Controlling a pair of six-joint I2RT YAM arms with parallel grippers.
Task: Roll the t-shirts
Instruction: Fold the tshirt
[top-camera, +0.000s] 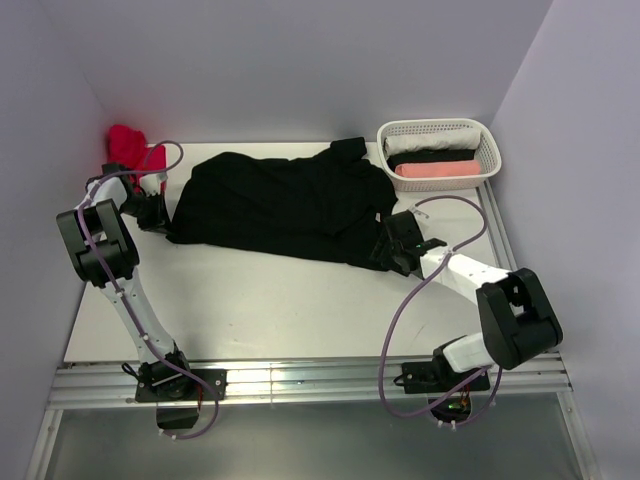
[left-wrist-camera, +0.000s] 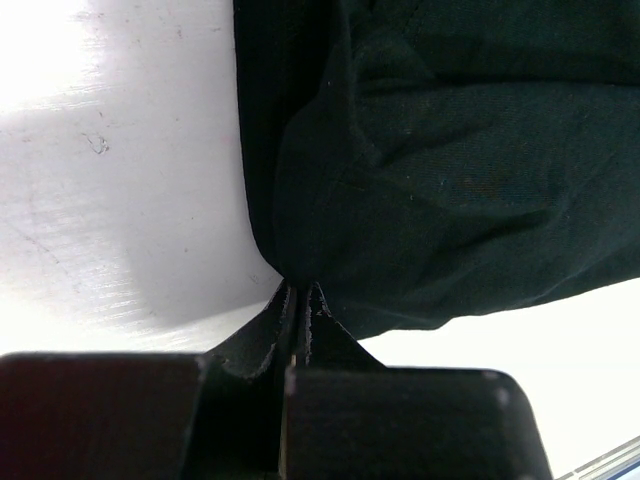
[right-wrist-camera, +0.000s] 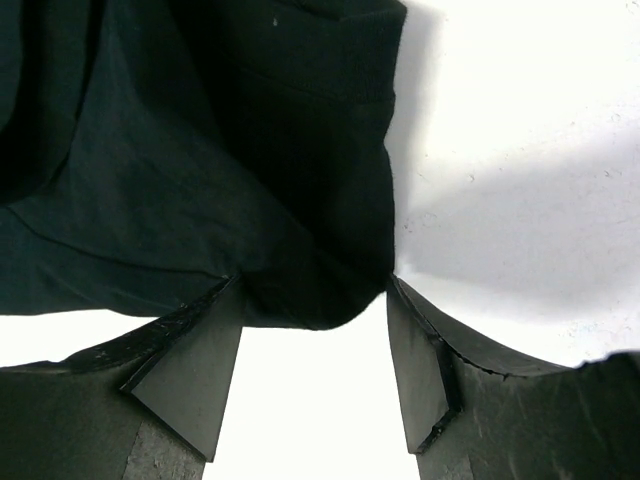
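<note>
A black t-shirt (top-camera: 280, 205) lies spread and rumpled across the middle of the white table (top-camera: 300, 310). My left gripper (top-camera: 165, 222) is at its left corner. In the left wrist view the jaws are shut (left-wrist-camera: 298, 288) and the black cloth (left-wrist-camera: 450, 180) draws to a pinched point between the tips. My right gripper (top-camera: 385, 245) is at the shirt's right lower corner. In the right wrist view it stands open (right-wrist-camera: 313, 282), with a fold of the black cloth (right-wrist-camera: 200, 150) hanging between its two fingertips.
A white basket (top-camera: 437, 126) at the back right holds rolled tees, white, black and salmon pink (top-camera: 437, 170). A red cloth (top-camera: 128, 145) is bunched in the back left corner. Walls close in the table on the left, back and right.
</note>
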